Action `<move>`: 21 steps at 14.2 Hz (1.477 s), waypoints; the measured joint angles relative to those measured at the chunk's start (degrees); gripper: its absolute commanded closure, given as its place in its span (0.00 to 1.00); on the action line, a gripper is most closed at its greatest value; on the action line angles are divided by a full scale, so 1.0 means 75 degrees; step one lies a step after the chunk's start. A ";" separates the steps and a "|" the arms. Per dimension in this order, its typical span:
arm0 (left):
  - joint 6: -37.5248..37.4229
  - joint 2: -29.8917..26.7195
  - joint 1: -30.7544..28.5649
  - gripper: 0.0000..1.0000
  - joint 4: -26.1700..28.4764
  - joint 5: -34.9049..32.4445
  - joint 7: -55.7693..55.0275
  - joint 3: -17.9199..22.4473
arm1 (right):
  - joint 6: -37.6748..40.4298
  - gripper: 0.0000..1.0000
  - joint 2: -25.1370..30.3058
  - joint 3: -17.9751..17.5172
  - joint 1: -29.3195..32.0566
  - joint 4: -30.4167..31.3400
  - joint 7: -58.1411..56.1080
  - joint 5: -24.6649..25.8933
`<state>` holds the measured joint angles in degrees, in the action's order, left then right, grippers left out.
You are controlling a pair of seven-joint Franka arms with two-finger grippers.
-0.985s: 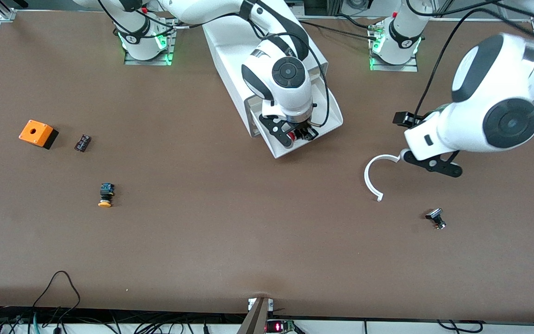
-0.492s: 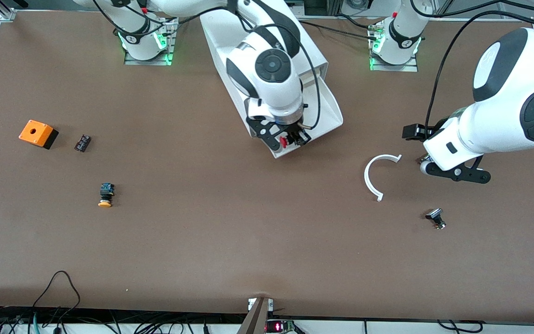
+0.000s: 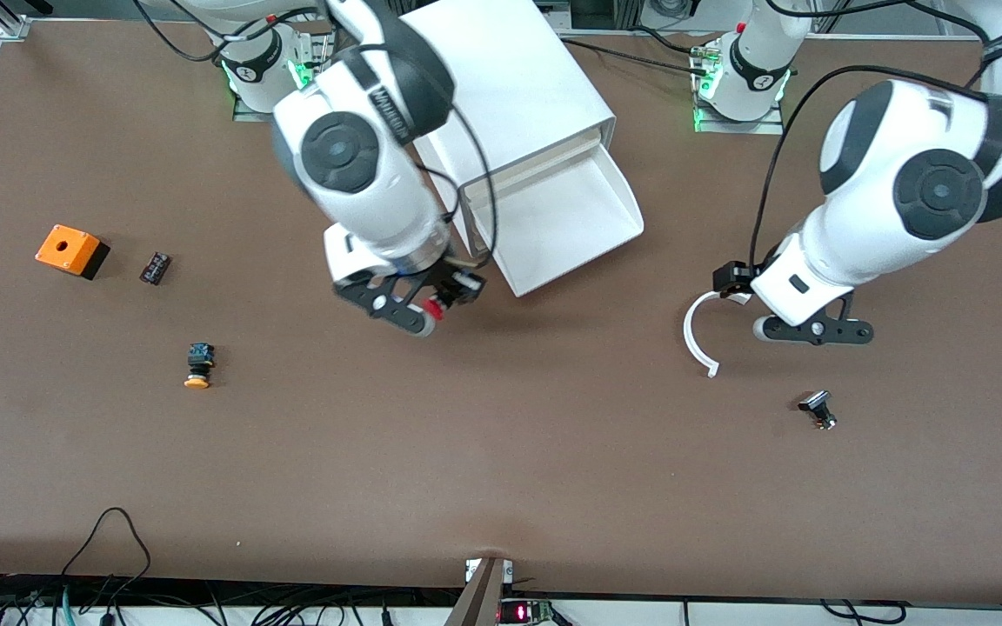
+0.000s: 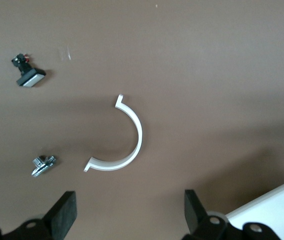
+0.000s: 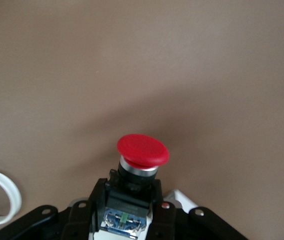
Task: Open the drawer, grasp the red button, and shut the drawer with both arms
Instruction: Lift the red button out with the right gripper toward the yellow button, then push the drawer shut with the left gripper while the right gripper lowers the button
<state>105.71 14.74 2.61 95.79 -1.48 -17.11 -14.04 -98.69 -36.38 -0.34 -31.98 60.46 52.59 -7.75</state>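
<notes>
Front view, from the right arm's end: the right gripper is clamped on the button over bare table just clear of the drawer, which stands pulled out of its cabinet with its long axis running toward the front camera; the left gripper hangs spread and empty over the table beside a white C-shaped clip, toward the left arm's end. I judge closing the drawer falls to the free left arm. The right wrist view alone shows the red cap standing proud of the fingers; the left wrist view alone shows a small metal piece near the clip.
</notes>
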 measured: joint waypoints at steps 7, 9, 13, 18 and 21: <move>0.2233 -0.0042 0.0165 0.02 0.1612 0.0019 -0.3538 -0.0760 | 0.0552 1.00 0.0003 0.0073 0.1998 0.0241 -0.5037 0.0004; 0.2603 0.0272 0.0462 0.02 0.1662 0.0019 -0.4637 -0.0933 | 0.0318 1.00 -0.0004 0.0076 0.2602 0.0548 -0.6179 0.0003; 0.3170 0.0941 0.1111 0.02 0.1672 0.0019 -0.5652 -0.0988 | -0.0713 1.00 -0.0076 0.0074 0.3296 0.1779 -0.7259 0.0006; 0.3391 0.1226 0.1549 0.02 0.1671 0.0019 -0.6322 -0.1025 | -0.2559 1.00 -0.0359 0.0072 0.3404 0.3567 -0.7628 0.0013; 0.3353 0.1225 0.1795 0.02 0.1687 0.0017 -0.6353 -0.1058 | -0.3288 1.00 -0.0578 0.0073 0.3476 0.4102 -0.7828 0.0013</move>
<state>130.86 23.93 16.07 108.44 -1.35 -64.76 -21.98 -123.36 -40.72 0.21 -5.91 91.22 -6.12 -7.65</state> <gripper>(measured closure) 0.018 0.612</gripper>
